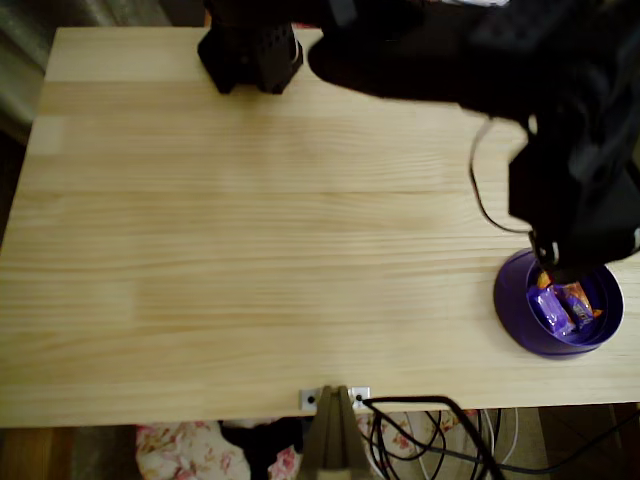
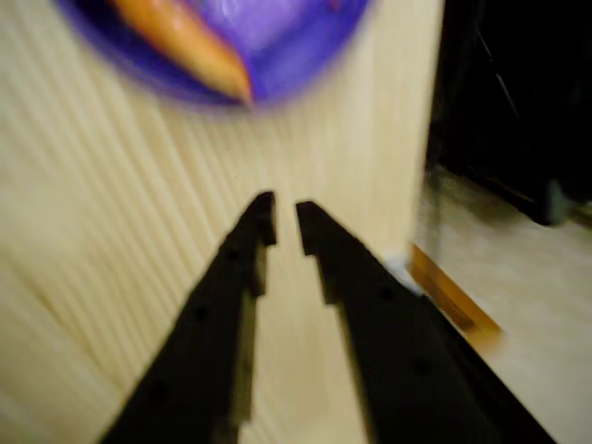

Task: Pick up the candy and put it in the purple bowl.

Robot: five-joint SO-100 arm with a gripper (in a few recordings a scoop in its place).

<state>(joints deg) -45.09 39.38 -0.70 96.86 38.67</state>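
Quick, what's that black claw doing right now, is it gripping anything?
Gripper: fingers fully shut, nothing between them; small wrapped purple-and-orange candy lies in the round glossy purple bowl.

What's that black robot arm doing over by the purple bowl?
The candy already lies inside the purple bowl near the right edge of the wooden table. The arm hangs just above the bowl. In the wrist view its tool holds nothing, with the fingertips shut and bare wood beneath.
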